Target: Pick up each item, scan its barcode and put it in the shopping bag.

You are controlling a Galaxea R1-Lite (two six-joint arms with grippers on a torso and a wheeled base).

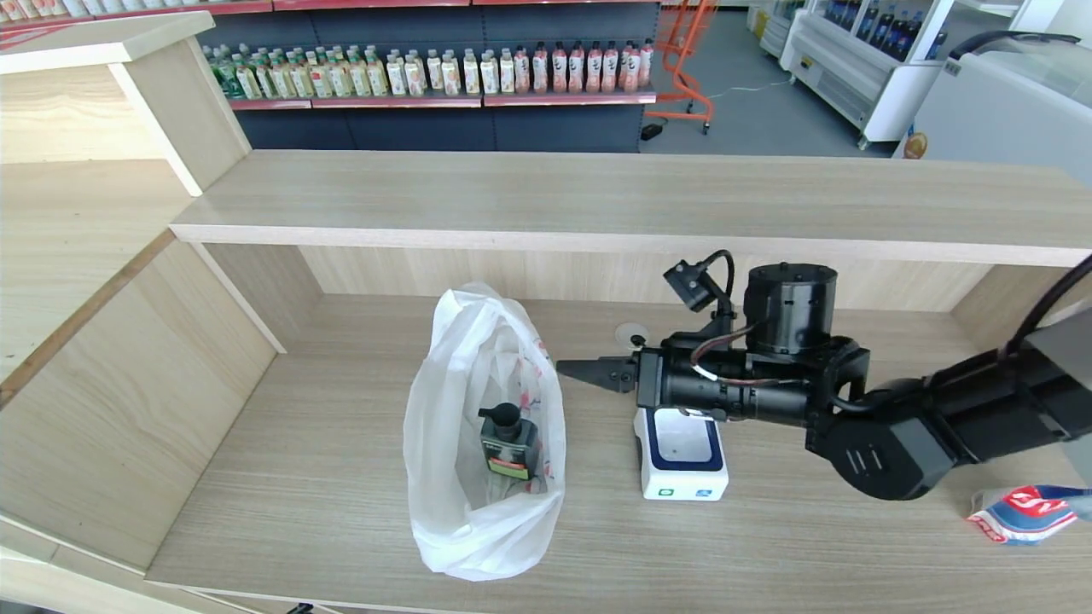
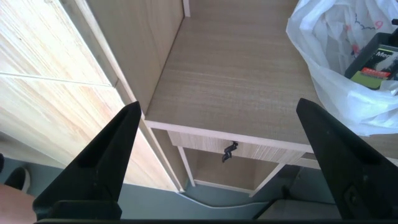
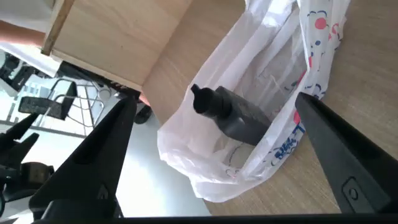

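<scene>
- The pale wood-grain table [image 1: 324, 512] sits in a recess with a raised ledge along its far side. Beyond it we see a red shop shelf of drink bottles [image 1: 426, 75] and white freezers [image 1: 862, 68] far right.
- The thin white plastic shopping bag [image 1: 444, 486] stands open mid-table. We judge it limp and slippery, so things should go in through its mouth without dragging the rim.
- The right pincer [image 1: 589, 372] hangs over the scanner, pointing left at the bag, spread wide and empty. The left pincer [image 2: 219, 106], also spread and empty, is over the table's near left edge.
- The white-and-blue barcode scanner [image 1: 682, 460] lies just right of the bag.
- The red, white and blue crinkled packet [image 1: 1019, 512] lies at the near right edge, well apart from the bag. We judge it light, soft and crushable, best pinched gently across its middle.
- The dark pump bottle [image 1: 509, 439] is already inside the bag. It looks stiff and heavier.
</scene>
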